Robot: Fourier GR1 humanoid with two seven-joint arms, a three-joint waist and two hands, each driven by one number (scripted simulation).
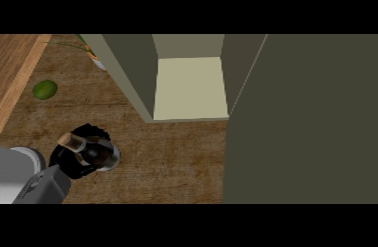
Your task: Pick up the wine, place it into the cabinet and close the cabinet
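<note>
Left hand (74, 163) at the counter's (162, 156) near left part, black fingers curled round the wine bottle (92, 153). Bottle seen almost from above: cork-coloured top (71, 139) tilted toward the upper left, dark body beneath it, a glassy grey rim showing at the right of the fingers. Grey forearm (33, 183) entering from the lower left corner of the view. Cannot tell whether the bottle's base touches the counter or hangs just above it, as the hand hides the underside.

Cabinet (129, 76) standing on the far middle of the counter, well apart from the bottle. Door (303, 121) swung open, filling the right side of the view as a broad dark olive panel. Pale shelf floor (190, 88) visible inside, between the left wall and the open door. Nothing to be seen lying on that shelf.

Green round fruit (45, 89), perhaps a lime, near the counter's left edge, beyond the hand and apart from it. Lighter wooden strip (18, 71) running along that left edge. Part of a potted plant (92, 53) at the far edge, just beside the cabinet's left wall, mostly hidden behind it.

Right hand not showing anywhere.
</note>
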